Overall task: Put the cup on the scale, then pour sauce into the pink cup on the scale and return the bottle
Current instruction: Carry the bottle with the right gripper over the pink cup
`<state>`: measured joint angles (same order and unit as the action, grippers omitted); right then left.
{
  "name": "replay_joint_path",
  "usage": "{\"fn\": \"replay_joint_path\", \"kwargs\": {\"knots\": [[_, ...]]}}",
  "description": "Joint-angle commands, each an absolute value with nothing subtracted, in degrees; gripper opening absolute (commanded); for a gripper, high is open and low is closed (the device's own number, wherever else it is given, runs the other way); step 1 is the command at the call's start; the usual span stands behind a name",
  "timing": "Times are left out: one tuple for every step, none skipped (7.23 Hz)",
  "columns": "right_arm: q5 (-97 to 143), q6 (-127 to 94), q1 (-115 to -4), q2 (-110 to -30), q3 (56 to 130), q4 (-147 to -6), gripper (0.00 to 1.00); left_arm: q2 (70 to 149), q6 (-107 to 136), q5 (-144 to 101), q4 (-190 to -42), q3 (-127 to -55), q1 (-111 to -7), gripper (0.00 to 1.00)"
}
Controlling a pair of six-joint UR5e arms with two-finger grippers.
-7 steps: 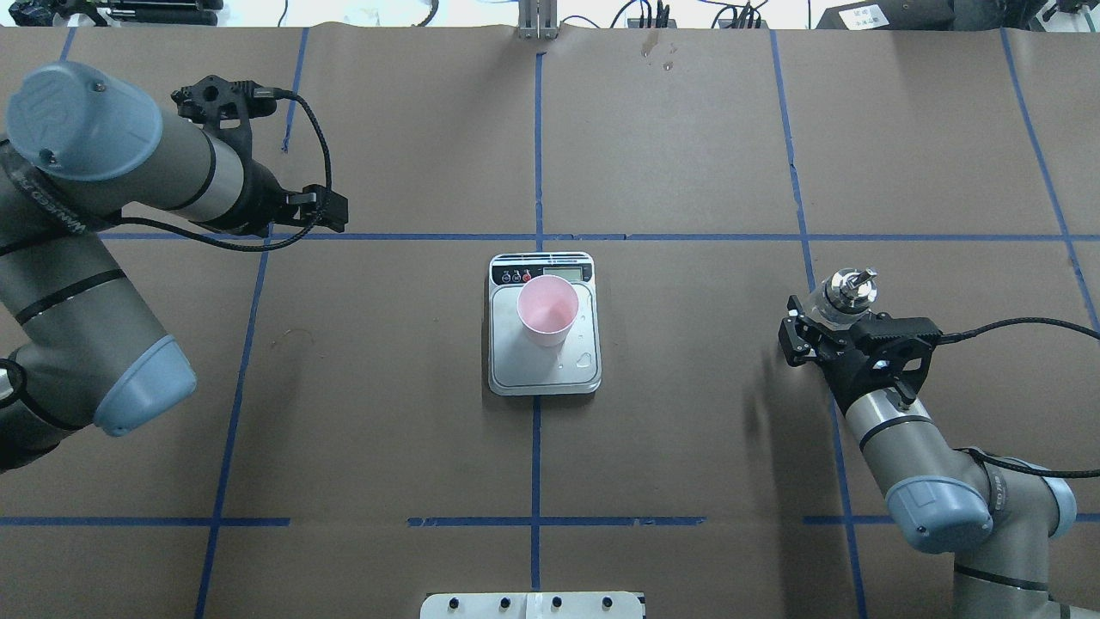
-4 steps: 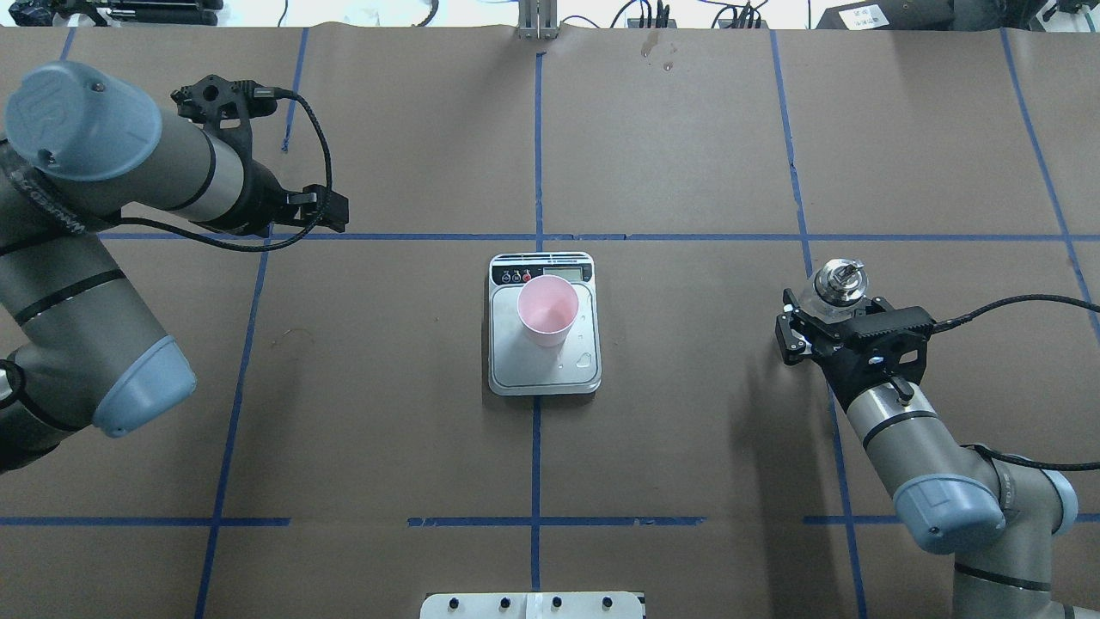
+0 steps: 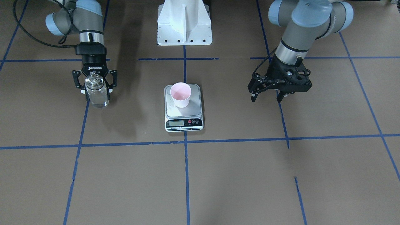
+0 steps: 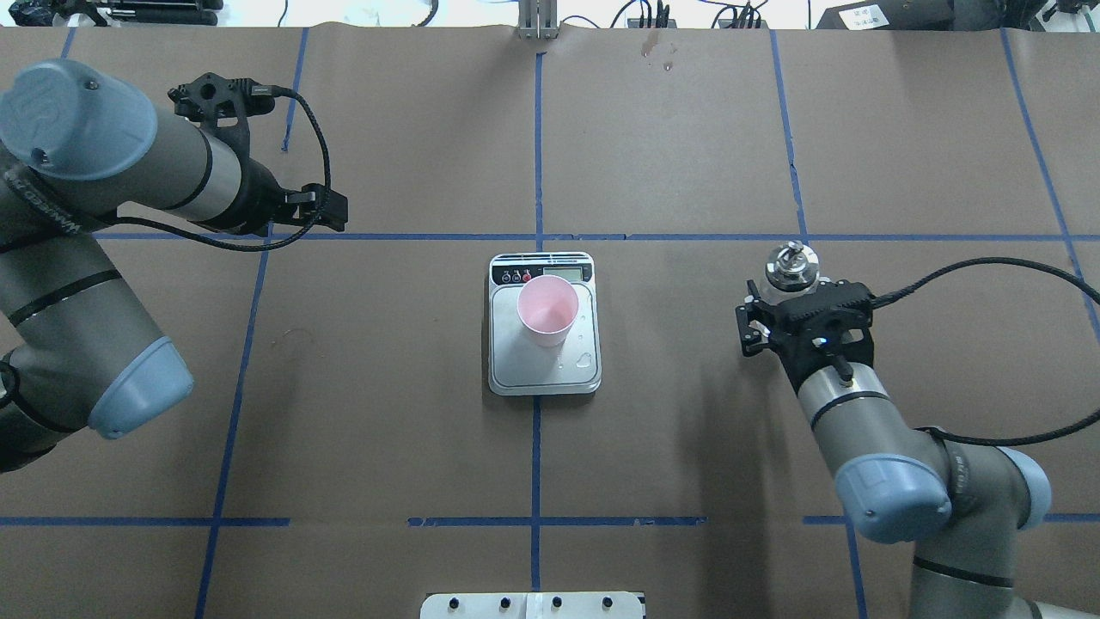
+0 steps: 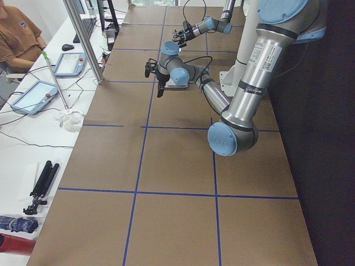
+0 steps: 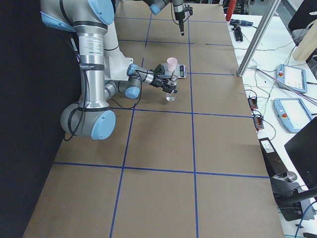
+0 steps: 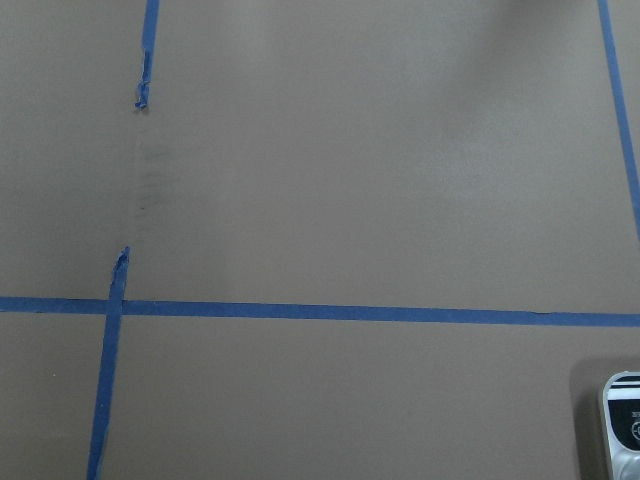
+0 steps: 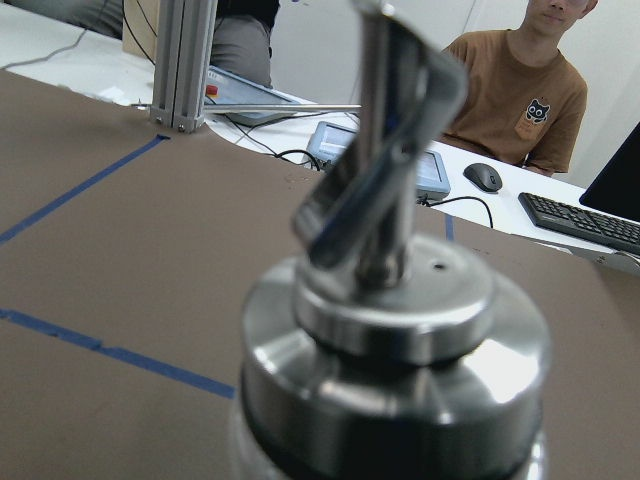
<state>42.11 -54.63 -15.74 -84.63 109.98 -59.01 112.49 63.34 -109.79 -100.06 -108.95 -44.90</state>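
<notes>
We see the right gripper (image 3: 95,89) closed around the clear silver-capped glass bottle (image 3: 97,95) at frame left — the left gripper (image 3: 265,99) spread wide, empty, at right.

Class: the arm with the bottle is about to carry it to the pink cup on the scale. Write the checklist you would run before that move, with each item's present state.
1. Cup upright on the scale plate: ok.
2. Right end effector shut on the bottle: ok.
3. Bottle upright, spout cap on top: ok.
4. Left end effector open and off to the side of the scale: ok.
5. Scale plate dry: not ok, droplets lie beside the cup.
6. Scale display zeroed: cannot tell, digits too small.
</notes>
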Motion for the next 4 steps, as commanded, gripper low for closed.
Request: {"fn": "replay_joint_path", "kwargs": {"knots": [[42.3, -54.6, -16.2, -72.8, 111.4, -80.8, 0.00, 112.5, 63.4, -109.9, -100.0, -109.2, -44.9, 1.00], [42.3, -54.5, -15.7, -69.6, 110.8, -86.6, 0.00, 112.5, 63.3, -109.9, -100.0, -109.3, -44.9, 1.00], [41.1, -51.6, -15.3, -68.8, 110.7, -91.1, 0.00, 112.5, 63.3, -109.9, -100.0, -109.4, -44.9, 1.00], [39.4, -47.6, -15.4, -67.7, 110.6, -95.5, 0.00, 112.5, 63.3, -109.8, -100.0, -109.4, -44.9, 1.00]]}}
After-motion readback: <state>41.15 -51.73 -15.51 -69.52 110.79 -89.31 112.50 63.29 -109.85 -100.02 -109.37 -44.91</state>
